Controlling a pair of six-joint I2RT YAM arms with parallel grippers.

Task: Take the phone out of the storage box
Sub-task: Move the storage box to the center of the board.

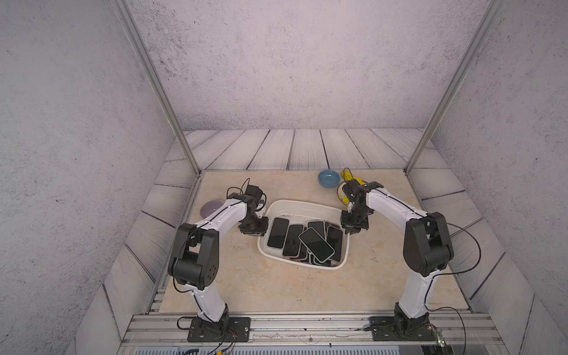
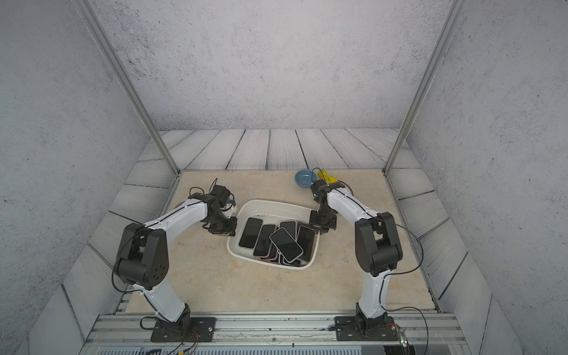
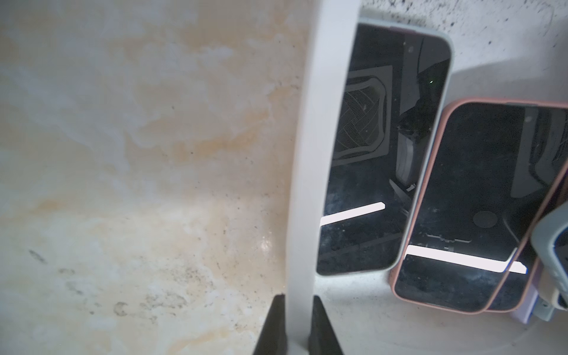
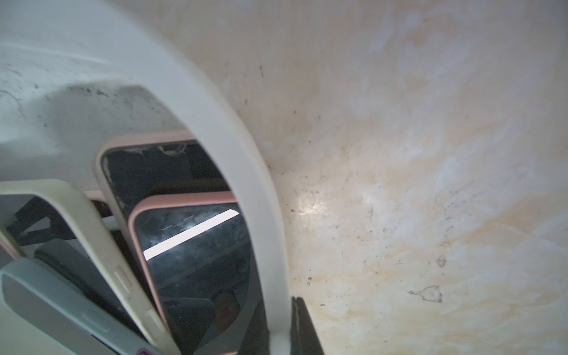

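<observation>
Both tools are closed on the rolled rim of the storage box (image 1: 295,203), one at each of two opposite sides. In the left wrist view the left tool (image 3: 297,310) is seen pinching the white rim (image 3: 310,153): one dark finger (image 3: 273,332) is pressed against the outside, over the desk, and the other against the inside. The right tool (image 4: 278,325) is shown clamped on the rim (image 4: 246,153) in the same way, with its outer finger (image 4: 302,329) on the desk side.

In both top views the storage box (image 2: 273,203) is found on the beige desk (image 1: 276,289), between the two arms. Several phones are laid inside it, screens up and overlapping. One phone (image 1: 316,245) (image 2: 286,245) is laid slantwise on top of the pile, and a phone in a pale case (image 3: 384,147) is lying just beside the rim held by the left tool (image 1: 252,229). A blue bowl (image 1: 329,178) is seen behind the right tool (image 1: 353,229), well apart from the box.
</observation>
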